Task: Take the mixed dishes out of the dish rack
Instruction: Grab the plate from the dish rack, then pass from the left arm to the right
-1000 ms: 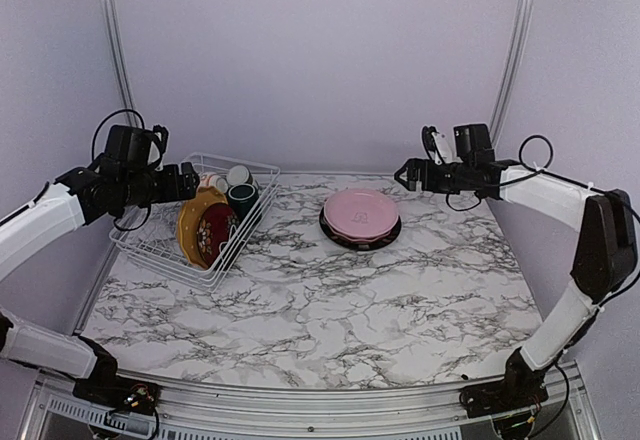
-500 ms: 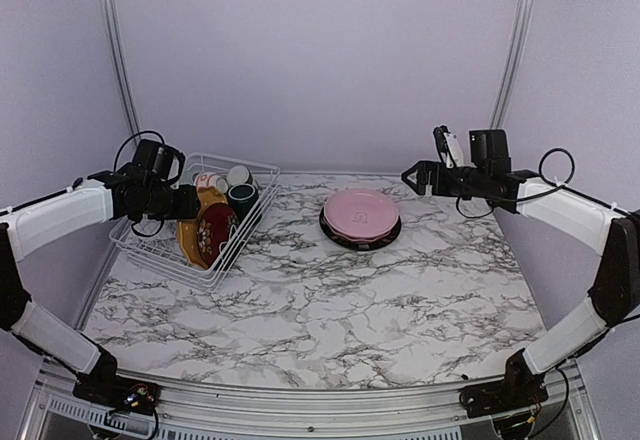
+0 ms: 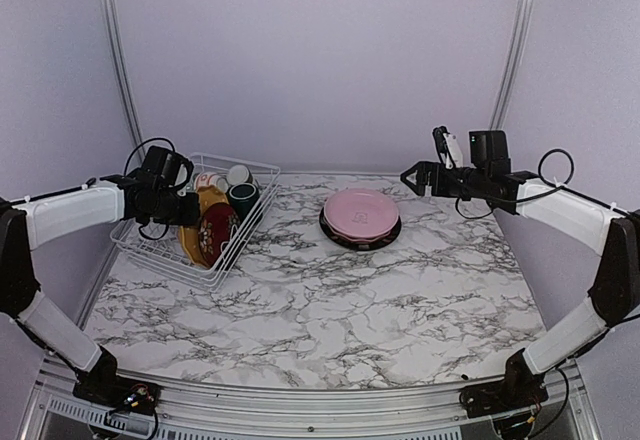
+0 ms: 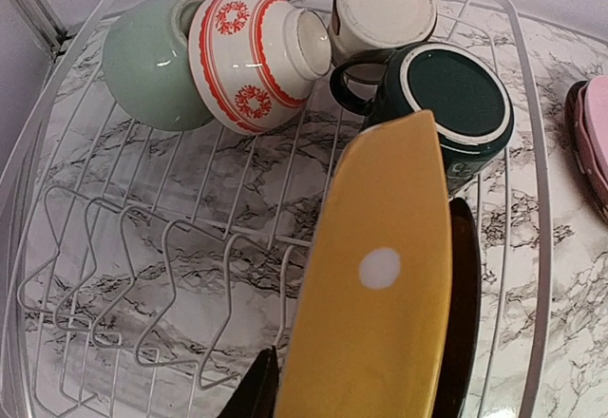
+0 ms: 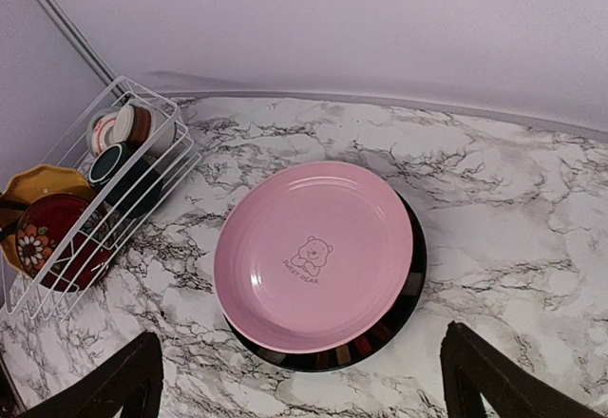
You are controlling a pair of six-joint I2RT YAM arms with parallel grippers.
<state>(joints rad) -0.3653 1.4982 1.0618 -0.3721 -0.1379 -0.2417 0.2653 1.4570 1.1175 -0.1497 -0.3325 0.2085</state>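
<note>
Presently the left pincer (image 3: 192,210) reaches into the dish rack (image 4: 171,247), which sits at the far left of the marble worktop (image 3: 330,310). The scalloped orange-yellow plate (image 4: 380,304) stands on edge in the rack, and its rim fills the space where the pincer's fingers come together. One dark fingertip (image 4: 258,388) shows just beside the plate's left face, seemingly touching it. The other finger is hidden behind the plate, so I cannot tell whether the pincer has clenched on it.

Just to the right of the yellow plate leans the dark red floral plate (image 5: 52,237), also on edge. At the far end of the rack the dark teal mug (image 4: 454,90) lies with its base toward the wrist camera. Beside it lie a small pale cup (image 4: 385,5) and a white cup with red patterns (image 4: 252,57), which rests against the pale green bowl (image 4: 142,66).

The right pincer (image 3: 412,178) hangs above the far right of the worktop, fingers spread wide and holding nothing. Below and in front of it, near the middle of the worktop, the pink plate (image 5: 313,252) is stacked on the black plate (image 5: 404,304), well apart from the rack.
</note>
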